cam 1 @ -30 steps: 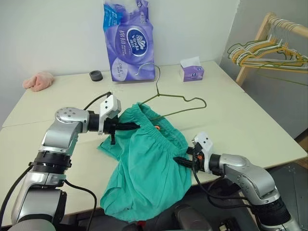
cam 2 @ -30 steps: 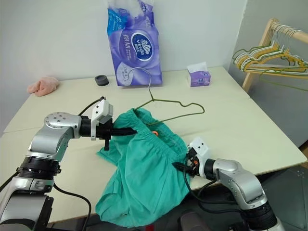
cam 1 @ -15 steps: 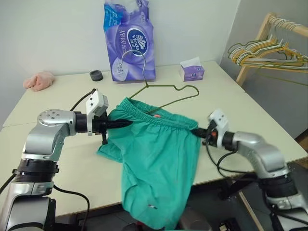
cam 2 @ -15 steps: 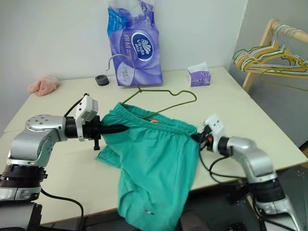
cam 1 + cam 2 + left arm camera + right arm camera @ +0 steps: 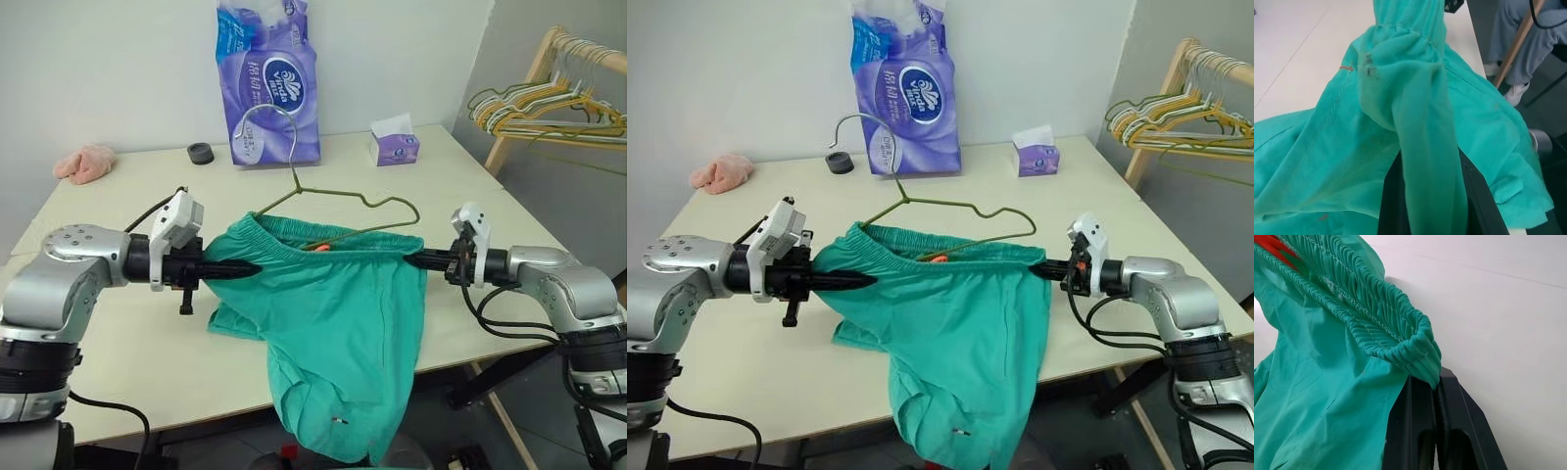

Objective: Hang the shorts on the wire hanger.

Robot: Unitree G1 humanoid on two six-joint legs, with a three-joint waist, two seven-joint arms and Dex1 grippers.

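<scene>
While both arms reach inward over the front half of the tabletop (image 5: pixel 127 338), the shorts (image 5: pixel 333 333) are stretched between them by the waistband, lifted off the surface; the left gripper (image 5: pixel 250 267) has its black fingers pressed together on the left end of the waistband, and the right gripper (image 5: pixel 411 259) pinches the right end, its two fingers (image 5: pixel 1425 431) closed with the gathered elastic folded over their tips; the waistband runs roughly level between the two grips, and the rest of the cloth hangs down past the front edge of the tabletop, with part of one leg resting on the surface near the left gripper; the wire hanger (image 5: pixel 338 201) is just behind the shorts, its lower wire meeting the waistband, its hook (image 5: pixel 269 122) raised toward the purple pack of tissue rolls (image 5: pixel 266 83) standing at the back edge; a small purple tissue box (image 5: pixel 395 144) sits toward the back right corner, a black ring (image 5: pixel 200 153) and a pink cloth (image 5: pixel 84 163) toward the back left; a wooden rack with coloured hangers (image 5: pixel 549 108) stands beyond the right edge.
</scene>
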